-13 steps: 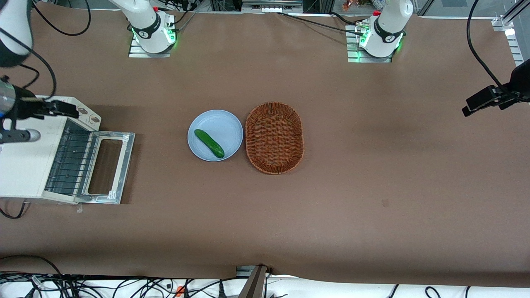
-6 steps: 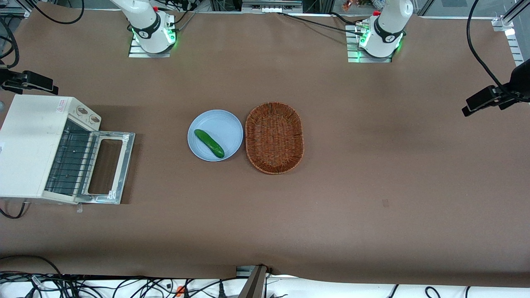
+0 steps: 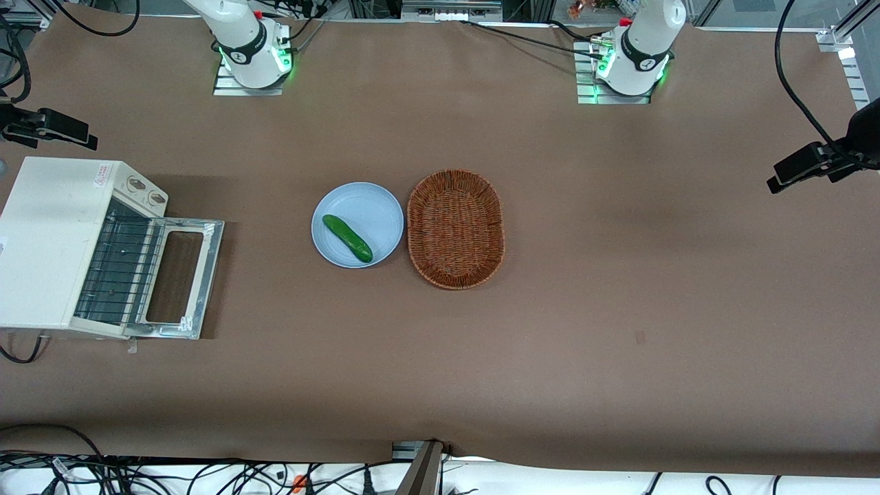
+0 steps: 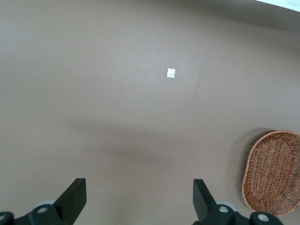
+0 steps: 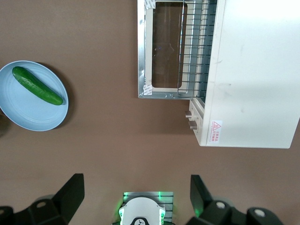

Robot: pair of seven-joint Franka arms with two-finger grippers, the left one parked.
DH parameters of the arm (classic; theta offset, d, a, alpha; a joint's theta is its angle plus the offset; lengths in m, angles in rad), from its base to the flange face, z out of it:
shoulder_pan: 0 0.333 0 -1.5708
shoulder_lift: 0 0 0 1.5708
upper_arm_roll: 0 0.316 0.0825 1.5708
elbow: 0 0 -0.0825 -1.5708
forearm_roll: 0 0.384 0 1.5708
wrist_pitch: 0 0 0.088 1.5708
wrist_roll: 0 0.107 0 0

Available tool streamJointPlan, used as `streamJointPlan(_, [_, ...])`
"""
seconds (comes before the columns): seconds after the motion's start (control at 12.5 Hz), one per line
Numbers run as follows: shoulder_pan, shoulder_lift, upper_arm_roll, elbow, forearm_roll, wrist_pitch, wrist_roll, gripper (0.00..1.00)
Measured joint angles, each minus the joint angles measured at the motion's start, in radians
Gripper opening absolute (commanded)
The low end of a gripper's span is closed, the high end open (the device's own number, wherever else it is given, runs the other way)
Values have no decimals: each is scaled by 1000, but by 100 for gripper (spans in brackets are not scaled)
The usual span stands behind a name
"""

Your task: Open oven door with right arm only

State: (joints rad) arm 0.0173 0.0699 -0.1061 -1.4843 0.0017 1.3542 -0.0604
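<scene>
Front view: my right arm's hand (image 3: 49, 128) hangs above the counter (image 3: 619, 309) at the working arm's end, farther from the camera than the cream toaster oven (image 3: 41, 240) and touching nothing. The oven door (image 3: 177, 276) already lies swung down, about flat, in front of the oven's mouth, with the wire rack (image 3: 120, 268) exposed. The door's long axis runs from nearer the camera to farther from it, and the door's farther end is the part closest to my hand. A blue plate (image 3: 385, 210) carrying a cucumber (image 3: 347, 238) and a wicker basket (image 3: 455, 228) sit well apart from the oven, toward the middle of the counter.

Left wrist view: only bare counter (image 4: 117, 93) and the basket (image 4: 274, 171) show, neither the door nor my hand.

Right wrist view: I look straight down on the scene with my hand (image 5: 136, 197) spread wide and nothing between the fingers (image 5: 70, 191). The oven door (image 5: 166, 47) lies flat beside the oven (image 5: 253, 70), its glass showing brown counter beneath. The plate (image 5: 18, 112) with the cucumber (image 5: 36, 85) sits apart from it. The door lies ahead of my fingertips, not under them. I judge the opening done, with no further pull called for.
</scene>
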Motion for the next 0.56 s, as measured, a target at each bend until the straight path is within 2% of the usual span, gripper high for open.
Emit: streamJointPlan(0.56, [0, 8, 1, 4, 0, 107, 1, 100])
